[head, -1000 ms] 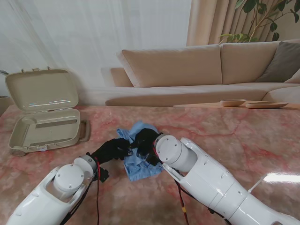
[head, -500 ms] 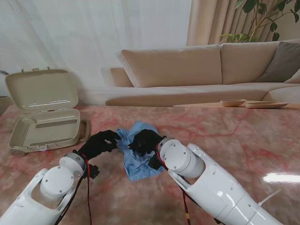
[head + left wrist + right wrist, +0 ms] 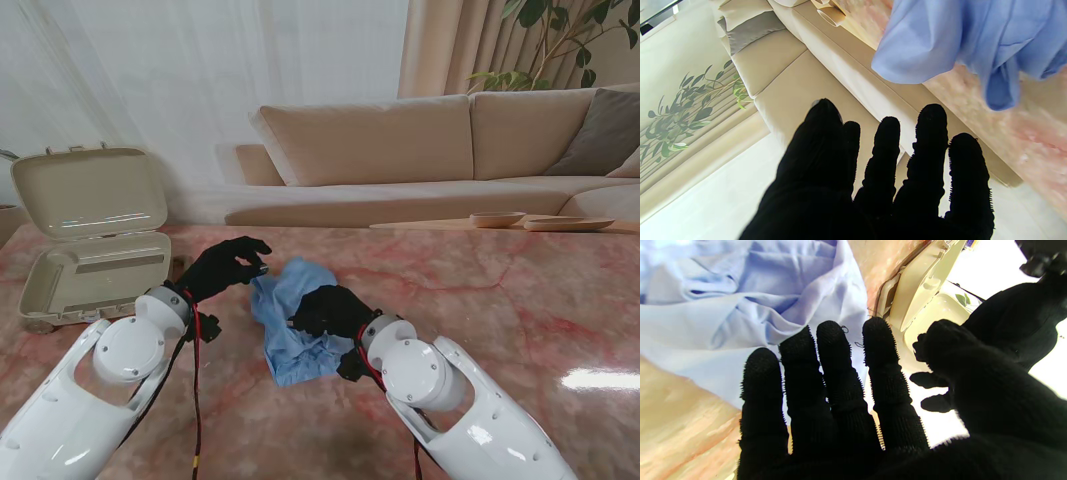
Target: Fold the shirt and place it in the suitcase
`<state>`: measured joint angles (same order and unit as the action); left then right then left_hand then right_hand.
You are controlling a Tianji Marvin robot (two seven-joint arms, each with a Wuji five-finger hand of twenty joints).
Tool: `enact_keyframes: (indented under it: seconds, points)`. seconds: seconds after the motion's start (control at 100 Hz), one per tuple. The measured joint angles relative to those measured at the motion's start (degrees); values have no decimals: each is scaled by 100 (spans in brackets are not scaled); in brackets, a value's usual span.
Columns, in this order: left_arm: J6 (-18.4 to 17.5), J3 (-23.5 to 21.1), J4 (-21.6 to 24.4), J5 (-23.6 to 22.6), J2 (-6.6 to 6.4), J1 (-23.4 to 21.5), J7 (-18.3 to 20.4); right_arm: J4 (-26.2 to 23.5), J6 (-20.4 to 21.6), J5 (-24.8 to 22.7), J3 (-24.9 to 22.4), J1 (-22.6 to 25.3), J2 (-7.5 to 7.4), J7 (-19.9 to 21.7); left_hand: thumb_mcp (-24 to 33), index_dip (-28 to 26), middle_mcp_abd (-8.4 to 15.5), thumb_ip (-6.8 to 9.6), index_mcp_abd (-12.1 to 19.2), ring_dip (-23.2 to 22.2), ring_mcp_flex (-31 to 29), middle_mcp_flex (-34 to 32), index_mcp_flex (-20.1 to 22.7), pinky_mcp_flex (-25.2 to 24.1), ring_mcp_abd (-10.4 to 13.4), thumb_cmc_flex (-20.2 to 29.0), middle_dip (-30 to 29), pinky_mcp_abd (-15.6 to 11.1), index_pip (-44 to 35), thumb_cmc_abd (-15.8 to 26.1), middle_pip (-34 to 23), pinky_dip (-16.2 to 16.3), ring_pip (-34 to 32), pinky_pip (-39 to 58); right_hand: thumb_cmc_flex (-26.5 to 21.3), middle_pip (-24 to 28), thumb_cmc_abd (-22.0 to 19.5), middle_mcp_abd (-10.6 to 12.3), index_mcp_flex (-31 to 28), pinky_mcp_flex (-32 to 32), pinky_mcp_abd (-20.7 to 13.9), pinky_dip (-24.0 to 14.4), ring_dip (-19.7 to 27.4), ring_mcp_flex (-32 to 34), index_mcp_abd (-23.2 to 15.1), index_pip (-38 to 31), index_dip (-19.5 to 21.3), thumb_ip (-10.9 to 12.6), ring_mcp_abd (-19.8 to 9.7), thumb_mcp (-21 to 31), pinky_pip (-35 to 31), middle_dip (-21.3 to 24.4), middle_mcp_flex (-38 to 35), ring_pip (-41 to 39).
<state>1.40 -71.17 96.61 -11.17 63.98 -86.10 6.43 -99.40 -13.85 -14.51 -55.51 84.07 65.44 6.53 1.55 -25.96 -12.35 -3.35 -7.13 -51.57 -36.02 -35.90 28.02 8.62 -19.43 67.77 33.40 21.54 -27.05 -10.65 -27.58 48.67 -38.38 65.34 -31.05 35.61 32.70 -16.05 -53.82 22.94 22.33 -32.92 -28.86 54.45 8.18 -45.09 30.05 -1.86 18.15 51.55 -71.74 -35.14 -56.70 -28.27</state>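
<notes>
The light blue shirt lies crumpled on the pink marble table; it also shows in the left wrist view as the shirt and in the right wrist view as the shirt. My left hand hangs lifted just left of the shirt's far edge, black-gloved fingers spread and holding nothing. My right hand lies over the shirt's middle with straight fingers, gripping nothing. The beige suitcase stands open at the far left, lid up; the suitcase appears beyond the shirt.
A beige sofa runs along behind the table. Shallow wooden dishes sit on a wooden surface beyond the table's far right edge. A potted plant stands at the back right. A red cable runs along each forearm.
My left hand has let go of the shirt, lifting away. My right hand has slid back across the shirt toward me, and the cloth lies about as before.
</notes>
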Motion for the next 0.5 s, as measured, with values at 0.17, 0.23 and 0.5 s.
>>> enact_keyframes:
  seconds: [0.17, 0.23, 0.5]
  points:
    - [-33, 299, -256, 30, 10, 416, 80, -223, 154, -91, -282, 346, -100, 81, 0, 277, -76, 0, 473, 43, 262, 316, -66, -1, -2, 0, -254, 0, 456, 0, 288, 63, 129, 0, 1, -1, -92, 0, 0, -3, 0, 0, 3, -59, 0, 66, 28, 0, -5, -63, 1, 0, 2, 9]
    - [-57, 428, -368, 22, 11, 578, 115, -261, 215, -119, -326, 427, -125, 81, 0, 413, -100, 0, 550, 44, 374, 517, -66, -59, -3, 0, -346, 0, 598, 0, 424, 191, 139, 10, 2, -2, -93, -1, 0, -4, 0, 0, 6, -59, 0, 68, 78, 0, -5, -133, 1, 0, 2, 9]
    - [-199, 900, -936, -53, 53, 1237, 199, -301, 359, -98, -358, 593, -147, 36, 0, 555, -131, 0, 623, 49, 632, 863, -208, -145, -3, -1, -543, 0, 685, -3, 648, 397, 340, 72, 2, -60, -94, -2, -1, -5, 0, 0, 8, -101, 0, 131, 81, 0, -7, -141, 1, 1, 3, 9]
